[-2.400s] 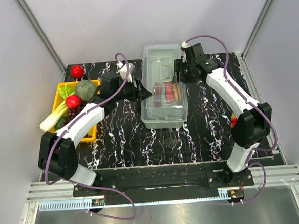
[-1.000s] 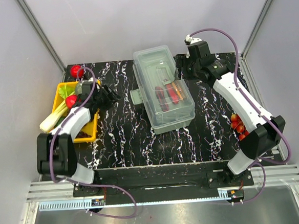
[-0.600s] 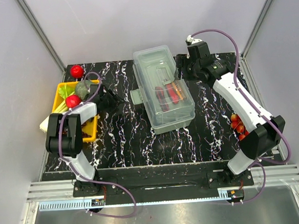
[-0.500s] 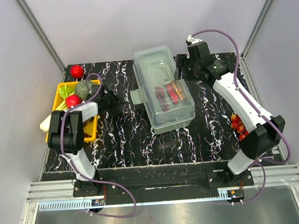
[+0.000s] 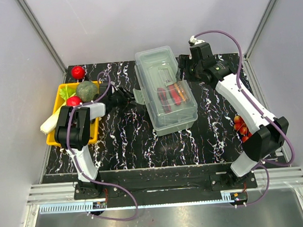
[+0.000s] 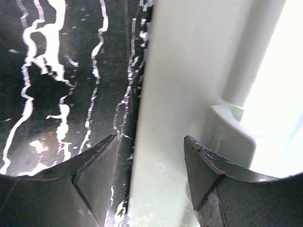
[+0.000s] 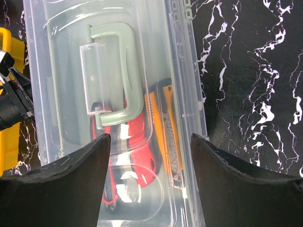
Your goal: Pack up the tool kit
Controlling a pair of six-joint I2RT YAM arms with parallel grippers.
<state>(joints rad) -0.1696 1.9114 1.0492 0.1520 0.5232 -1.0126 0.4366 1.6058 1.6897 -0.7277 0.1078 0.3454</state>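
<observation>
The tool kit's pale grey-green toolbox (image 5: 166,94) lies slightly skewed at mid-table with its clear lid down. Through the lid (image 7: 66,61) I see the pale green handle (image 7: 124,71), red-handled tools (image 7: 137,137) and an orange knife (image 7: 165,127). My left gripper (image 5: 130,97) is at the box's left side. Its jaws (image 6: 150,142) straddle the pale latch flap (image 6: 177,85), and a dark gap shows at the left finger (image 6: 97,165). My right gripper (image 5: 182,72) (image 7: 150,139) hovers open above the lid's far right part and holds nothing.
A yellow tray (image 5: 53,140) of vegetables and fruit sits at the left, partly under my left arm. A red tomato (image 5: 77,72) lies at the far left corner. Small red fruits (image 5: 239,125) lie beside my right arm. Grey walls enclose the table.
The toolbox was turned slightly before one second ago. Since then my left gripper has moved right from the yellow tray to the box's latch flap, its jaws narrowing. The right arm had risen a little by then and has hardly moved since.
</observation>
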